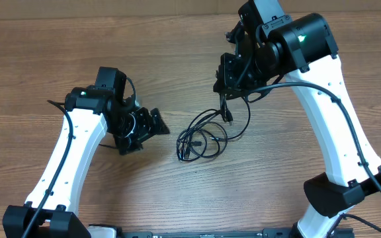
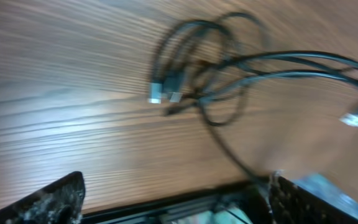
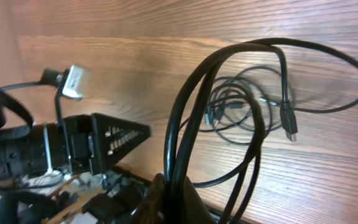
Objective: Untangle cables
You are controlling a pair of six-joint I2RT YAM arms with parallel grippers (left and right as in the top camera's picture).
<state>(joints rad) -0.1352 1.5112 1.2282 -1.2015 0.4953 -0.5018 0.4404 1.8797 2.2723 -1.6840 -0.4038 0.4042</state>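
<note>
While the cables (image 1: 200, 140) are lying as one knotted bundle on the table (image 1: 51, 53) between the arms, several strands are running up into the right gripper (image 1: 225, 92), whose fingers are clamping together on them. I am noting the left gripper (image 1: 153, 124) standing near the bundle, fingers wide apart, holding nothing. I am judging that pulling on the right with nothing pinning the bundle is risking tightening the knot or dragging the whole tangle along.
</note>
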